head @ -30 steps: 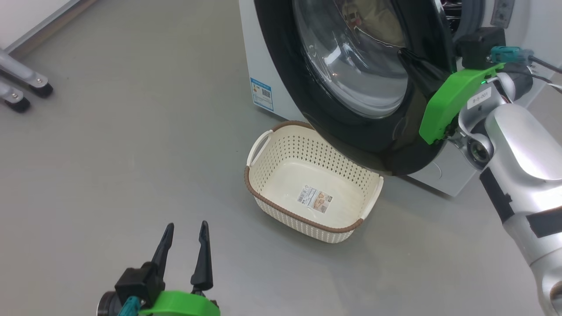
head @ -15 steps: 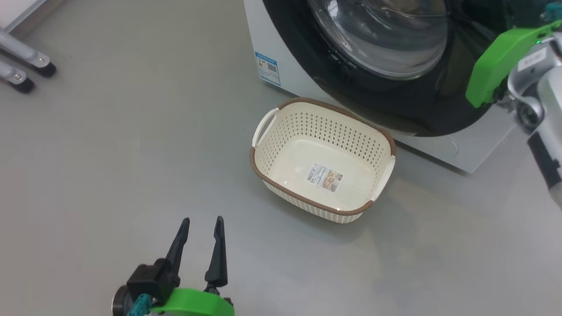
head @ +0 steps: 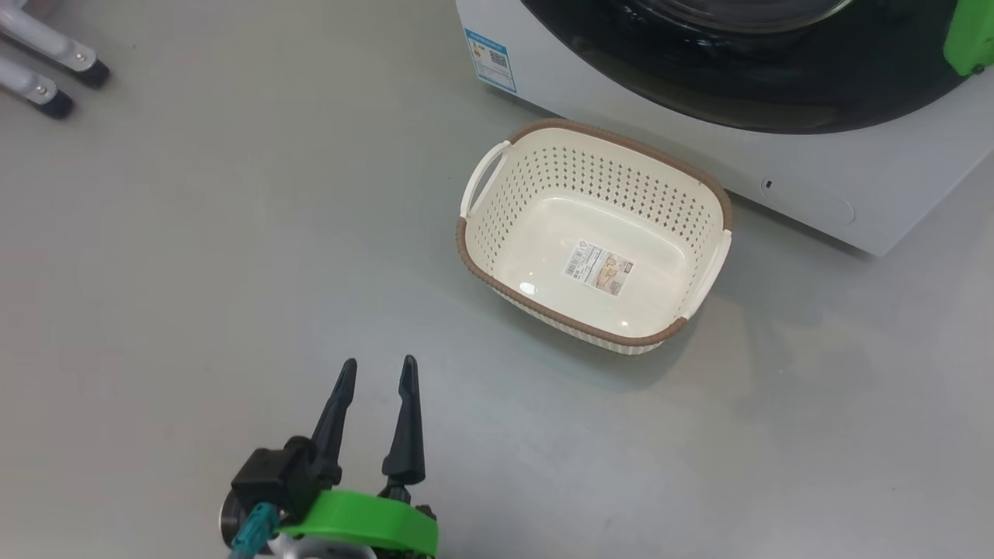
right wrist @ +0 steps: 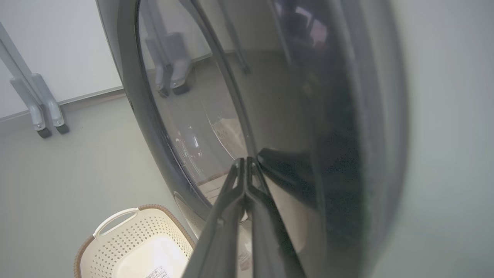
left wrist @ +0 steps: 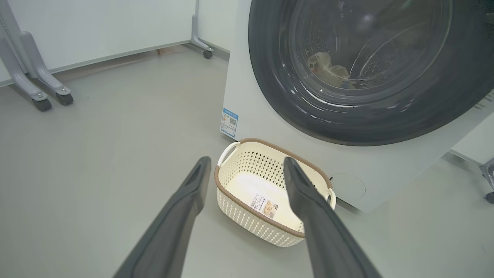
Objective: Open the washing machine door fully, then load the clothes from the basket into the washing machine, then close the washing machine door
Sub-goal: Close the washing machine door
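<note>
**A:** What is the left gripper (head: 378, 361) doing?

**B:** It is hanging well above the grey floor (head: 194, 233). Its two dark fingers are spreading wide apart and gripping nothing. It is pointing towards the basket (head: 598, 178), well short of it.

**A:** And the right gripper (right wrist: 244, 160)?

**B:** Its fingers are pressing flat together with nothing between them. Their tips are lying at the black rim of the door (right wrist: 339, 154), just beside a glossy recess, and seem to be touching it.

**A:** How is the door sitting?

**B:** It is lying close against the front of the washing machine (head: 815, 171). The blur is hiding whether it is latched.

**A:** Where are the clothes (left wrist: 328, 71)?

**B:** A cream heap is showing through the glass, inside the drum.

**A:** And the basket?

**B:** It is sitting on the floor just in front of the washing machine, below the door, and its bare bottom is showing a label sticker (head: 598, 268). A blue sticker (head: 491, 60) is showing on the machine's lower corner. Two wheeled grey legs (head: 46, 70) are standing well off to the left.
</note>
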